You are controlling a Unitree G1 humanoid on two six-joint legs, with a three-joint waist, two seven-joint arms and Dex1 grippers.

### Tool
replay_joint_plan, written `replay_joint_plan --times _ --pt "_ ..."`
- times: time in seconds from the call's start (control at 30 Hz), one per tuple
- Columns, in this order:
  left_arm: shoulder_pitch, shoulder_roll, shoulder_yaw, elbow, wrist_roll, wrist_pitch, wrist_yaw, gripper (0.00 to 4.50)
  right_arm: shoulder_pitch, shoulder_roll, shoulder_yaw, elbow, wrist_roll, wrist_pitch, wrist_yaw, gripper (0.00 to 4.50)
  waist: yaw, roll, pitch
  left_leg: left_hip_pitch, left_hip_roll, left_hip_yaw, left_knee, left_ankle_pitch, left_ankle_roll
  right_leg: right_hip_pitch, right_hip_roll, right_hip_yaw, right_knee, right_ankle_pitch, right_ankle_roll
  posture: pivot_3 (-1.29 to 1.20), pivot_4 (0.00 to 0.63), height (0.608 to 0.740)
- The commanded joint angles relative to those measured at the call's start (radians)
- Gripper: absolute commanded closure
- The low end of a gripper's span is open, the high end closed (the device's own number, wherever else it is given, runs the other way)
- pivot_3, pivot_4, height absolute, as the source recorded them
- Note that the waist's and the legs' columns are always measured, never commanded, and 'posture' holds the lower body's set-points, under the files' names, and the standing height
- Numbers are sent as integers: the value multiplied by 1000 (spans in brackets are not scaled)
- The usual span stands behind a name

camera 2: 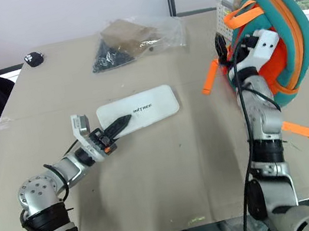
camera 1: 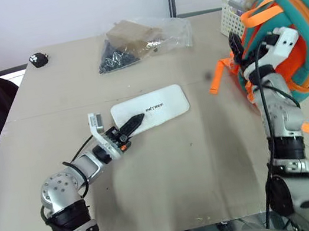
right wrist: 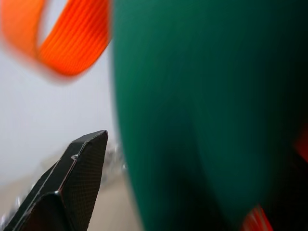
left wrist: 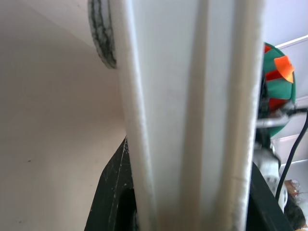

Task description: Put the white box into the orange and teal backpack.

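The box [camera 1: 151,111], flat, white, with rounded corners and dark lettering, sits at frame centre, its left end gripped. The backpack [camera 1: 302,35], orange with teal edging, stands upright at upper right, straps dangling.

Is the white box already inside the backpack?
No, the white box is out over the table, gripped by the left claw, apart from the backpack.

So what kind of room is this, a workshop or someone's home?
Probably a lab or test room, not a home: a plain tabletop against bare white walls, set with assorted practice items, such as a white box, an orange and teal backpack and a white lattice basket.
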Motion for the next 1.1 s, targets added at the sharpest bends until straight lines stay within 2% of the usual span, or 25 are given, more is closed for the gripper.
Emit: replay_joint_plan --times 0.03,0.17,0.2,0.23,0.37,0.47,0.63,0.7,0.87,1.1 --pt "-2 1 29 -54 -60 -32 4 3644 -42 -8 -13 20 6 -64 9 1510 -3 0 0 0 0 0 0 0 0 0 0 0 0 0 0 0 150 740" --pt "-2 5 28 -55 -73 -52 8 3644 -13 -24 14 -16 30 -45 70 3476 -8 0 0 -1 0 1 0 0 0 -1 0 1 0 0 0 0 150 740" --pt "-2 8 23 -58 -65 -68 -1 3644 4 -34 32 -53 70 -2 123 4081 -9 0 0 -1 0 1 0 0 0 -1 0 1 0 0 0 0 150 740" --pt "-4 11 19 -61 -58 -84 -11 3644 30 -46 57 -112 143 61 203 4427 -8 0 0 -1 0 1 0 0 0 -1 0 1 1 0 0 0 150 740" --pt "-24 32 27 -51 -73 -120 -36 3644 132 -163 123 -339 417 332 412 4427 -12 0 0 -1 0 0 0 0 0 -1 0 2 0 0 0 0 150 740" --pt "-57 53 40 -36 -88 -150 -71 3644 204 -290 108 -459 618 504 493 4427 -9 0 0 -1 0 0 0 0 0 -1 0 1 0 0 0 0 150 740" --pt "-142 75 24 -15 -42 -232 -91 3644 308 -482 58 -530 822 669 591 4427 -3 -1 0 -1 0 0 1 0 0 0 0 1 0 1 -1 0 150 740" --pt "-161 80 -1 -19 -9 -269 -123 3644 327 -516 56 -536 836 678 600 4427 8 -3 0 -1 0 -1 1 0 0 0 0 0 0 1 -1 0 150 740" --pt "-201 56 -59 -4 70 -364 -145 3644 331 -525 60 -545 921 694 580 4427 16 -3 0 -1 0 1 1 0 0 0 0 1 0 1 0 0 150 740" --pt "-313 7 -230 113 381 -687 -205 3644 318 -499 106 -564 906 672 544 4427 22 -4 1 -2 0 0 2 0 0 0 0 0 0 2 0 0 150 740"
